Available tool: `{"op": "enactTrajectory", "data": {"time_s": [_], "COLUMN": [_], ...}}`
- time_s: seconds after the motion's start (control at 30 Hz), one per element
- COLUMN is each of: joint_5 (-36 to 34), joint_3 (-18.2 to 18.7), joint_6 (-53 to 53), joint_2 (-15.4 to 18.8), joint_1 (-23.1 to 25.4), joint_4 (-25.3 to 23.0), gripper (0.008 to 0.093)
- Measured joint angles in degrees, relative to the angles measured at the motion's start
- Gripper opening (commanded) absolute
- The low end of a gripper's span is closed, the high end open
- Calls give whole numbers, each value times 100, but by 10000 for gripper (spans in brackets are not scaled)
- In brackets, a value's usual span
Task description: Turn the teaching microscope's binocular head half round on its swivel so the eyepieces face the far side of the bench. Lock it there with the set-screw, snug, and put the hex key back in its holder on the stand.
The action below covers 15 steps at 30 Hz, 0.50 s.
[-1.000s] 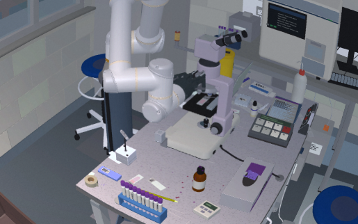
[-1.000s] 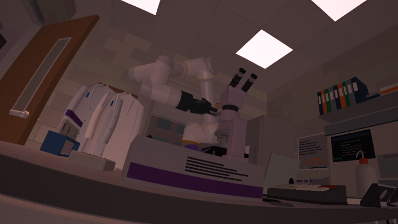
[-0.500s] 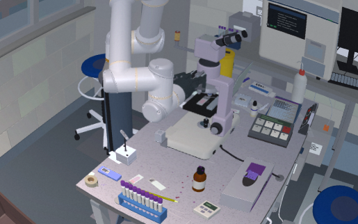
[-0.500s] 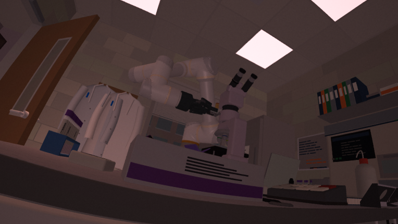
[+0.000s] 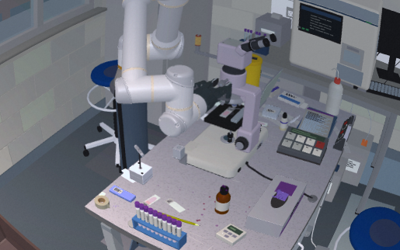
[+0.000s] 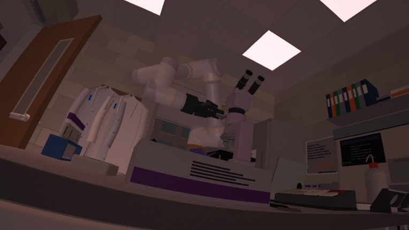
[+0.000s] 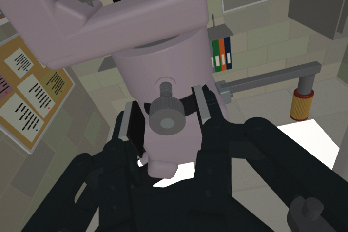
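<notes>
The microscope's binocular head (image 5: 237,51) (image 6: 240,98) (image 7: 103,30) sits on its swivel collar, with the eyepieces (image 5: 260,42) (image 6: 250,83) pointing toward the far side of the bench. A grey knurled set-screw knob (image 7: 167,116) sticks out of the collar below the head. The hex key (image 5: 139,152) stands upright in a white block holder (image 5: 141,173) near the front left of the bench. My gripper (image 5: 217,88) (image 6: 219,113) (image 7: 165,112) is level with the collar, with the knob between its fingers. It is open and holds nothing.
The microscope base (image 5: 218,153) fills mid-bench. A long grey box (image 5: 275,205) (image 6: 199,173), a brown bottle (image 5: 222,200), a tube rack (image 5: 158,226) and a keypad (image 5: 303,143) lie around it. A yellow canister (image 5: 252,70) stands behind the head.
</notes>
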Motion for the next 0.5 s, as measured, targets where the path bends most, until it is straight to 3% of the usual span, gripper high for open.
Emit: {"op": "enactTrajectory", "data": {"time_s": [0.5], "joint_5": [-122], "joint_3": [-230], "joint_6": [0], "joint_2": [126], "joint_1": [-122], "joint_4": [103], "gripper": [480]}}
